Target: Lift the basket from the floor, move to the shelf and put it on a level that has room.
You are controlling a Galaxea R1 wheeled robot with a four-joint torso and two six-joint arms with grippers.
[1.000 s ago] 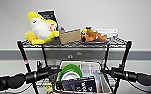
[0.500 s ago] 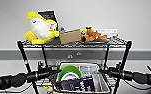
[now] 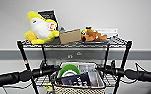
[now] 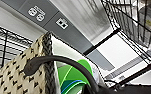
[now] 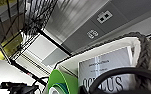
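The cream woven basket (image 3: 78, 89) with dark speckles hangs between my two arms, in front of the black wire shelf (image 3: 73, 45). It sits at the height of the level (image 3: 108, 79) second from the top. My left gripper (image 3: 47, 70) meets the basket's left end and my right gripper (image 3: 108, 69) its right end, both shut on its dark rim. Inside are green and white round dishes, a dark book (image 3: 74, 80) and a white box. The speckled side (image 4: 13, 75) looms large in the left wrist view, the braided rim (image 5: 147, 50) in the right wrist view.
On the top tier stand a yellow plush (image 3: 41, 27), a brown cardboard box (image 3: 69, 36) and a brown toy (image 3: 92, 36). A grey wall strip with sockets (image 3: 73, 54) runs behind the rack. The rack's posts (image 3: 24, 60) flank the basket closely.
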